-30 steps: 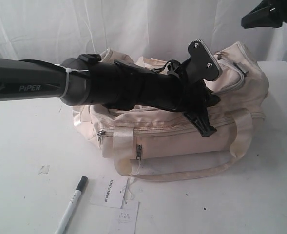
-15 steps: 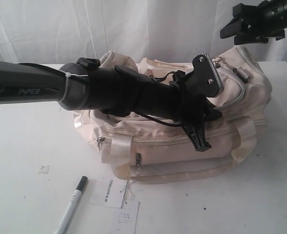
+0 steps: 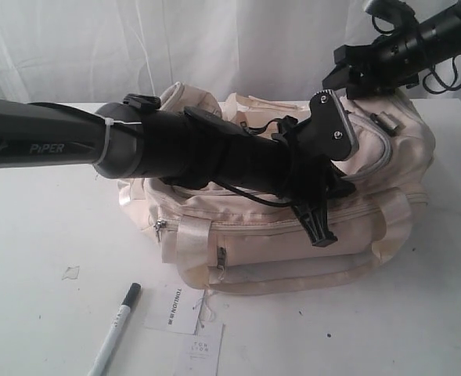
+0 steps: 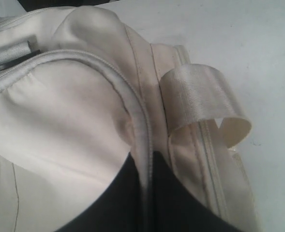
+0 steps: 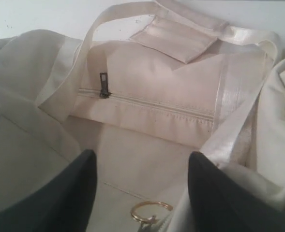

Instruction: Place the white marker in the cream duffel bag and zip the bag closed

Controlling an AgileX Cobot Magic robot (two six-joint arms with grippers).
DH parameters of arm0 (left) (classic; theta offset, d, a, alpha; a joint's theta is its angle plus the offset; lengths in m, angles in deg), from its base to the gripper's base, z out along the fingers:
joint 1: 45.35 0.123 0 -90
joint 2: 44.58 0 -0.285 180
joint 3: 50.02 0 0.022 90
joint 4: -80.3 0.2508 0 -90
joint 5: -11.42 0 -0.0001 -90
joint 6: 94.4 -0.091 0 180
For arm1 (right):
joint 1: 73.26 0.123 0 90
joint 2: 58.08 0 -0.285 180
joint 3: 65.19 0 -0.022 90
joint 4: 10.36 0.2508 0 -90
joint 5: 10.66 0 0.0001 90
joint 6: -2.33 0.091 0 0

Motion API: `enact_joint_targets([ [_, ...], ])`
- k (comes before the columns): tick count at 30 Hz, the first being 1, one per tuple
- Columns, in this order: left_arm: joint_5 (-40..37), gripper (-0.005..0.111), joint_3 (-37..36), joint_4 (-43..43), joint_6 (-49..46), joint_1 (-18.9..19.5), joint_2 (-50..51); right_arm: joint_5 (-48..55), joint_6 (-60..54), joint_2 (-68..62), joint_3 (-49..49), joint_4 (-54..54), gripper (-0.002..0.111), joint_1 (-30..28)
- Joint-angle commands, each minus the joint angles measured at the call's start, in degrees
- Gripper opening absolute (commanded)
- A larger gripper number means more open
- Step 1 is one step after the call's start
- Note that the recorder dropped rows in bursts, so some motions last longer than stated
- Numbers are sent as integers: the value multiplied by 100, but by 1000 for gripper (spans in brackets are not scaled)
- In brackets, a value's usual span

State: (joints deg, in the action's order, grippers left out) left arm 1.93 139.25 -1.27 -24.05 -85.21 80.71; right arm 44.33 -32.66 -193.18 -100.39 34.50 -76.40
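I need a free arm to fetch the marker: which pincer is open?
The right pincer, its jaws wide apart above the bag and gripping nothing. The left pincer is shut on the bag's zipper edge.

White bench (image 3: 34, 235), matte and flat, filling the foreground. Scattered with tiny dark specks (image 3: 329, 335); marked by a small pale scuff (image 3: 71, 272) near the left side. Backed along the far edge by a white curtain (image 3: 73, 47), hanging in soft vertical folds. Lit brightly and evenly, with only faint, soft-edged grey shadows on the surface.
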Motion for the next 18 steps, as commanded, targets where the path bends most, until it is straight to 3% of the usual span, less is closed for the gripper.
enact_joint_targets([
  [1, -164, 0, -45, -51, 15, -25, -90, 510, -94, 112, -42, -17, 53, -4],
  [6, 51, 9, -44, -51, 15, -25, -90, 798, -249, 276, -42, -262, 53, -4],
  [14, 291, 59, -44, -51, 62, -25, -90, 1286, 196, 630, -42, -898, 53, -17],
  [18, 570, 71, -44, -51, 62, -25, -90, 1497, 700, 682, -28, -1097, 53, -17],
])
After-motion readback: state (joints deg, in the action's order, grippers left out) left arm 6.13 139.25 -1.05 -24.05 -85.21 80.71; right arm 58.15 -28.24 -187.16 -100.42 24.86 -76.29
